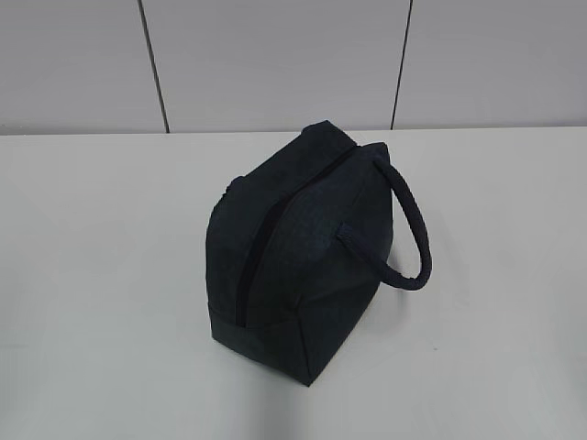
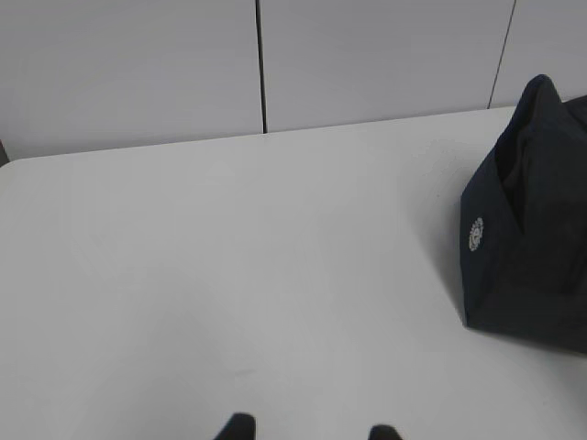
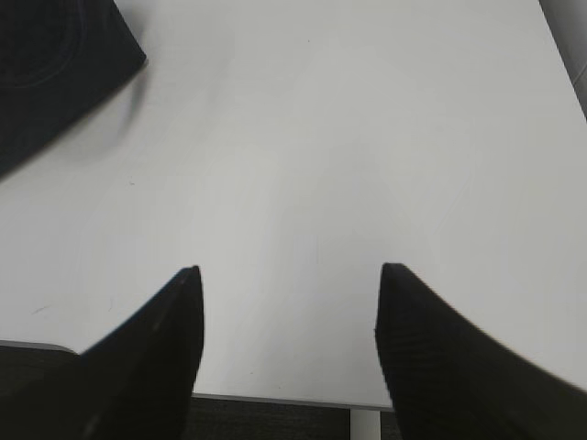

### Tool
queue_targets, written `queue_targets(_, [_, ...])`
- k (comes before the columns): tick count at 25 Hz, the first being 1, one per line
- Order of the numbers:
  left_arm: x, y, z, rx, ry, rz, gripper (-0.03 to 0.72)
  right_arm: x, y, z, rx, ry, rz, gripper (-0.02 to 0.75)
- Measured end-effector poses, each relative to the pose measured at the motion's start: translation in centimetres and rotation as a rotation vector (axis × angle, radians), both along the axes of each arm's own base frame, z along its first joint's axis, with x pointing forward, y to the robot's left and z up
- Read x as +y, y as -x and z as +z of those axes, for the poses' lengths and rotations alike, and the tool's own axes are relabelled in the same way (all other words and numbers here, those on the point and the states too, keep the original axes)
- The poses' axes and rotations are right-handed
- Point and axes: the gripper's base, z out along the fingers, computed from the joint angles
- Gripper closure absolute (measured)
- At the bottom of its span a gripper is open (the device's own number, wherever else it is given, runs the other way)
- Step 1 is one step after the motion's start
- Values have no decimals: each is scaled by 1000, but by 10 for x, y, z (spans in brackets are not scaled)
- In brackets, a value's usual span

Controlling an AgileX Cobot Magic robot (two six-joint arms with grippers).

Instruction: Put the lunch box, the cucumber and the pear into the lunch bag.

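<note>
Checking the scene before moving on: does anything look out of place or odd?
Only the lunch bag is on the table, zipper closed. No lunch box, cucumber or pear shows in any view. Both grippers, left and right, are open and empty.

The lunch bag (image 1: 303, 238), dark navy and boxy, stands alone on the white table (image 1: 92, 275) with its top zipper (image 1: 275, 225) closed and its padded loop handle (image 1: 413, 229) hanging to the right side.

White table (image 1: 101, 275) fills the foreground, matte, evenly lit. Pale grey panelled wall (image 1: 275, 55) behind at 12 o'clock, divided by dark vertical seams (image 1: 154, 64).
</note>
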Motion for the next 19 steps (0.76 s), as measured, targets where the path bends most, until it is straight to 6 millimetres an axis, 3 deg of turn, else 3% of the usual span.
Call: queue_targets(19, [0,0,0,0,0,0,456,0,0,0,-2,0,-1,276])
